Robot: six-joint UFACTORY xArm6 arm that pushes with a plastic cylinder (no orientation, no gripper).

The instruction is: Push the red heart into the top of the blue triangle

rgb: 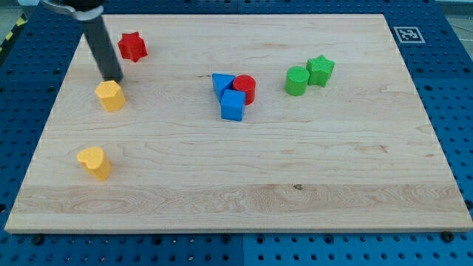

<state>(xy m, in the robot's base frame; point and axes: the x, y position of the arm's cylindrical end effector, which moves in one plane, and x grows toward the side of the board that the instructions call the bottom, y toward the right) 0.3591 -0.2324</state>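
Observation:
A blue triangle [221, 82] lies near the board's middle. A red round block [244, 89] touches its right side; I cannot make out a heart shape on it. A blue cube [232, 106] sits just below both and touches them. A red star [133, 46] lies at the view's top left. My tip [113, 79] is far to the left of the blue triangle, below and left of the red star. It rests right at the top edge of a yellow hexagon [110, 96].
A yellow heart [94, 162] lies at the view's left, below the hexagon. A green cylinder [296, 81] and a green star [321, 70] touch each other to the right of the middle cluster. The wooden board [244, 199] ends at blue perforated table on all sides.

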